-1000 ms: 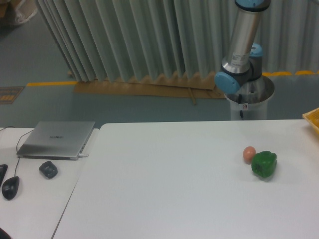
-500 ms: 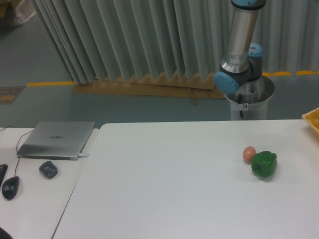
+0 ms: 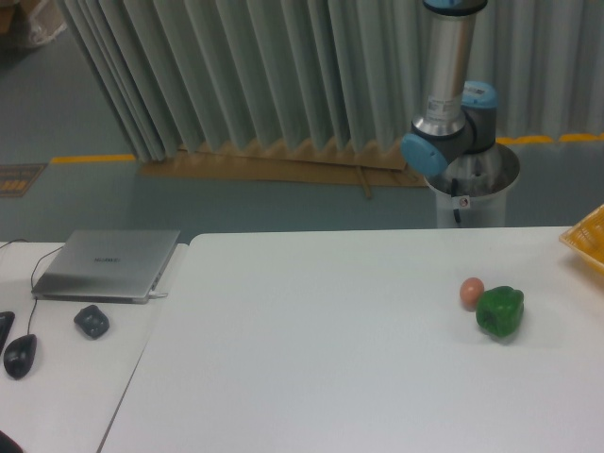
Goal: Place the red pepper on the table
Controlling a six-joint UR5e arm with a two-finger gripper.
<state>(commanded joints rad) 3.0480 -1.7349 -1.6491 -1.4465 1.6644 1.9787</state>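
Observation:
The red pepper is out of view. The large white table (image 3: 311,349) fills the lower right of the camera view. Only the lower part of the arm (image 3: 444,94) shows, rising from its base behind the table's far edge and leaving the frame at the top. The gripper is out of view.
A green pepper (image 3: 499,312) lies on the table at the right, with a small orange-pink ball (image 3: 472,292) touching its left side. A yellow basket corner (image 3: 587,236) pokes in at the right edge. On the smaller desk at left are a closed laptop (image 3: 107,264) and mouse (image 3: 20,355).
The arm's upright tube has swung slightly left and become more vertical. The yellow basket corner has shifted a little at the right edge. The green pepper and ball have not moved.

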